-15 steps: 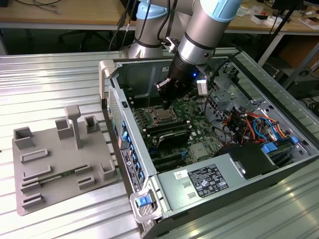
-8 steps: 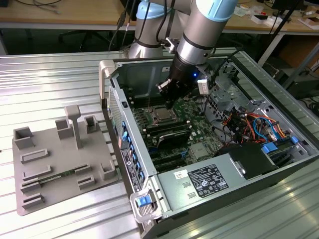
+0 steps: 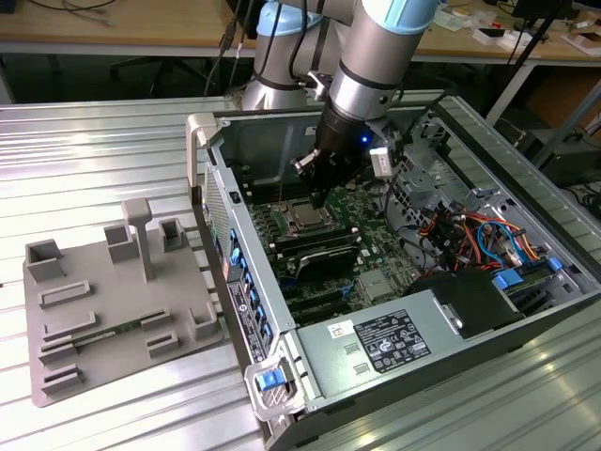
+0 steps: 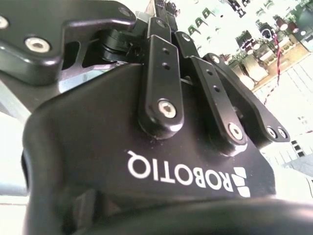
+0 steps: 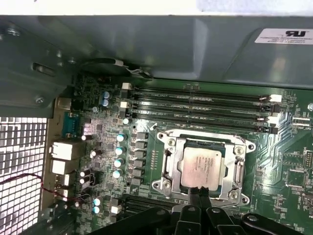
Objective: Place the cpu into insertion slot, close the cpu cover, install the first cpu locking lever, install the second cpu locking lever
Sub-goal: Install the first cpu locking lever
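- Sitting on a ribbed metal table (image 3: 113,150), an open computer case (image 3: 282,366); wooden benches behind it.
- Exterior view adds a grey fixture block (image 3: 113,310) beside the case.
- First wrist view: silver cpu (image 5: 201,166) seated in the insertion slot (image 5: 168,164), cpu cover (image 5: 239,172) down around it.
- Gripper (image 5: 199,192) fingers pinched narrow, tips at the cpu's edge, holding nothing.

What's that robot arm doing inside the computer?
It is working on the computer's main board. The robot's hand hangs just above the cpu, the little silver square. The cpu already lies in the insertion slot, and the cpu cover, a shiny metal frame, lies flat around it. In the first wrist view the tips of the hand sit close together at one edge of the chip, holding nothing.
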